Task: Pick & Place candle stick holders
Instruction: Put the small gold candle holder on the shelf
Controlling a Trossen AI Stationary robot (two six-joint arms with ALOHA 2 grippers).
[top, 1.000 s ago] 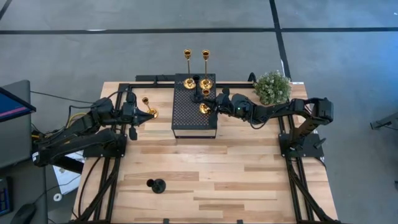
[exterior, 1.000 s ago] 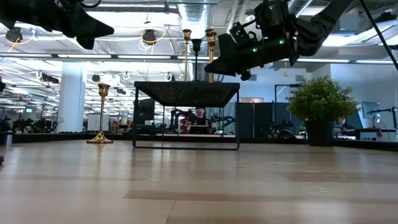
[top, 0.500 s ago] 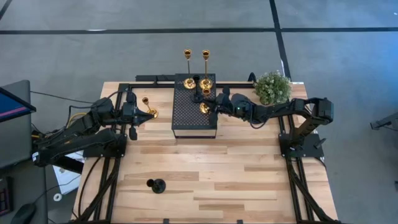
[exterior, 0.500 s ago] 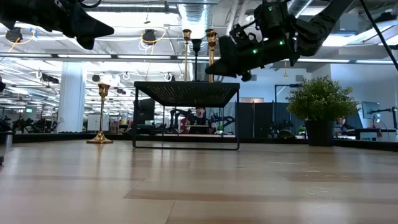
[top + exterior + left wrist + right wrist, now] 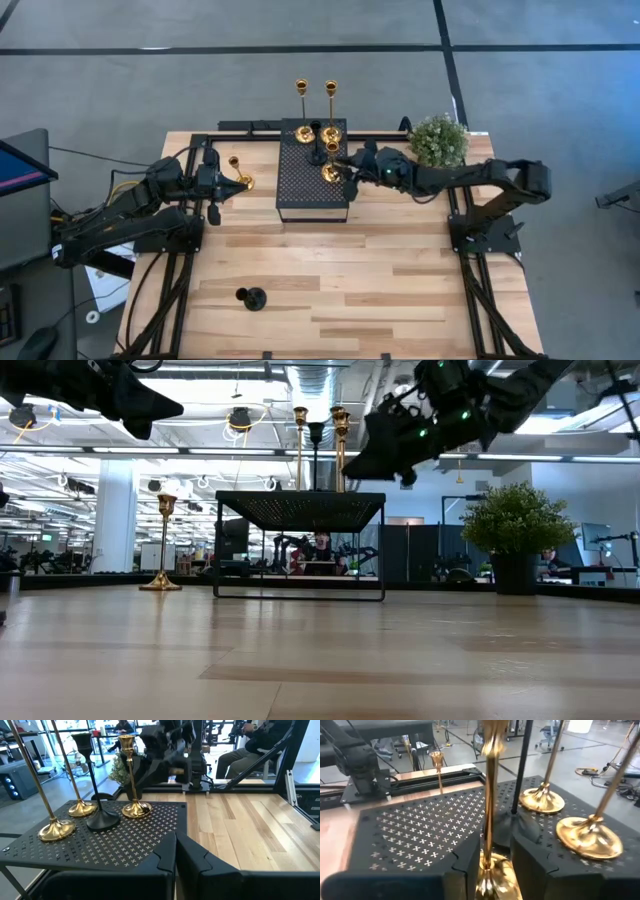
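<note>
right gripper (image 5: 487, 852) sits at the platform (image 5: 305, 180) edge, fingers spread around a gold holder (image 5: 329, 172), while left gripper (image 5: 176, 851) waits beside it, fingers pressed together

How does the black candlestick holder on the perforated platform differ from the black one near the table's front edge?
The matte black candlestick holder on the black perforated platform stands raised among three shiny gold holders; the short matte black holder on the bare wooden table stands alone at table level. The platform one shows a tall thin stem topped by a cup; the table one looks squat. Both are black, upright, round-based and untouched by either end effector.
</note>
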